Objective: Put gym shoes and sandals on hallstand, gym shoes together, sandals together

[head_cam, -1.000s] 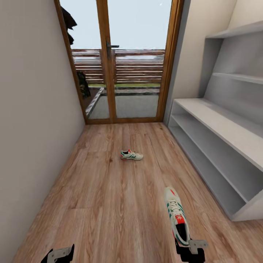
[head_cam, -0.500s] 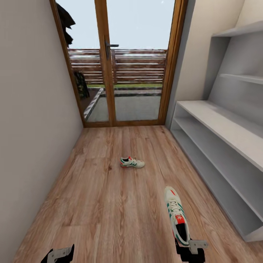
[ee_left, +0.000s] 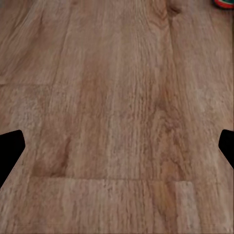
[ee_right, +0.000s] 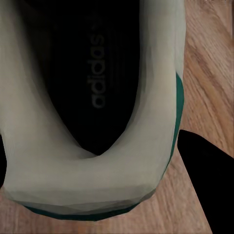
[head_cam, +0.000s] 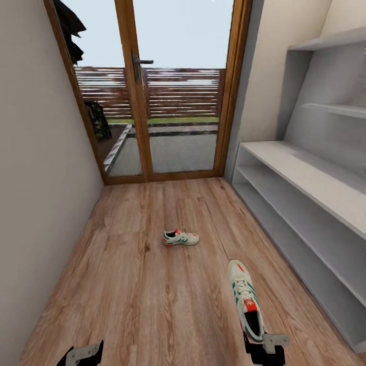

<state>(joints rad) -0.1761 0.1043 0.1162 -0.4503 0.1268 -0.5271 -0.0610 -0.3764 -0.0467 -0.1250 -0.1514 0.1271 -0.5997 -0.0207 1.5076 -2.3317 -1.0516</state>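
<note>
We have one shoe (head_cam: 246, 300) clamped by its heel in our right hand (head_cam: 264, 345), toe pointing away from us and hanging above the floor (head_cam: 152, 284); the right wrist view looks straight down into its dark inside, with a finger dark at each side of the heel. Our left hand (head_cam: 81, 353) carries nothing, fingers spread apart over bare planks. The other shoe (head_cam: 180, 237) lies on its sole out on the floor ahead, towards the glass door (head_cam: 162, 91). The rack (head_cam: 305, 178) runs along our right with its shelves bare.

We judge the step to be carrying the held shoe to the rack. To do it well, we should turn towards the rack, keep the heel grip firm, and lower the shoe flat onto the top shelf, leaving room beside it for its mate. No sandals are in sight here.
</note>
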